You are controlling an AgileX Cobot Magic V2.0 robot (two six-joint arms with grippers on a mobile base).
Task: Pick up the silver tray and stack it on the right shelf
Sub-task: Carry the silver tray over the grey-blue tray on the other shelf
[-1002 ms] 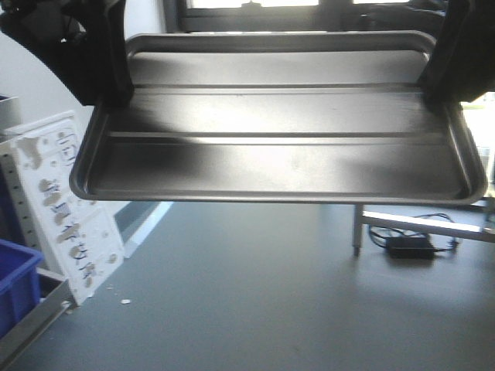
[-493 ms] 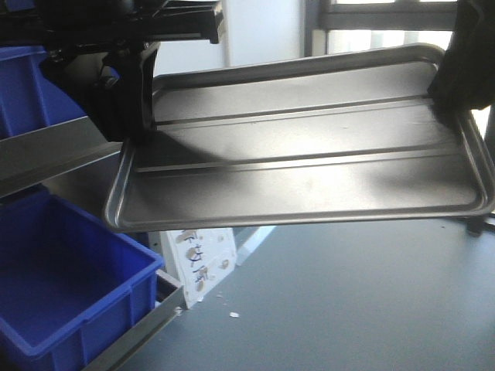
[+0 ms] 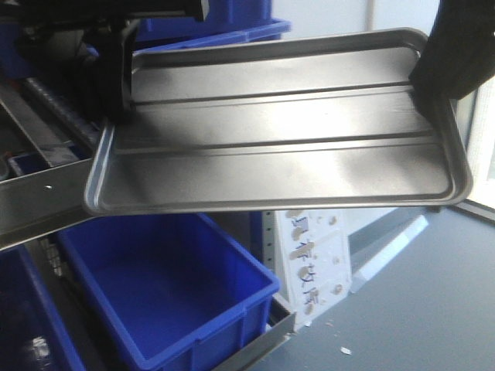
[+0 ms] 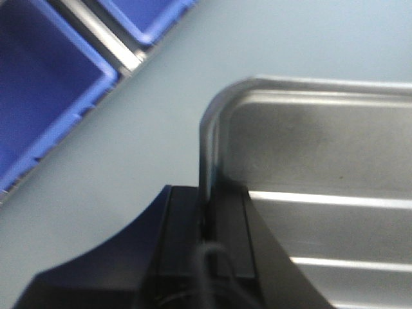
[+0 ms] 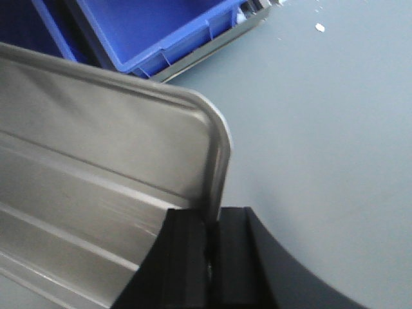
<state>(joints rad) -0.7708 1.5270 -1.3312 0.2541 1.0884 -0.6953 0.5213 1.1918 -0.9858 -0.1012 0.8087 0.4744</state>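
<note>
So the silver tray (image 3: 271,131) is up in the air, inner side facing the front camera, both long ridges easy to see, and it sits a bit crooked with its 9 o'clock end lower than its 3 o'clock end. The left gripper (image 3: 116,81) is clamped on the rim of the short edge at 9 o'clock. The left wrist view shows it best, with the black fingers (image 4: 228,235) pinching the raised rim just below the rounded corner. The right gripper (image 3: 433,77) does the same on the 3 o'clock edge, and its wrist view shows the rim squeezed between the two pads (image 5: 187,254). The tray's lower left corner overlaps the steel front bar of the shelf (image 3: 39,205) in the front view, but I can't tell if they touch. A big blue bin (image 3: 170,286) sits below the tray at about 7 o'clock, a white board with holes (image 3: 309,255) leans at 5 o'clock, and there's grey floor (image 3: 433,309) beyond that.
</note>
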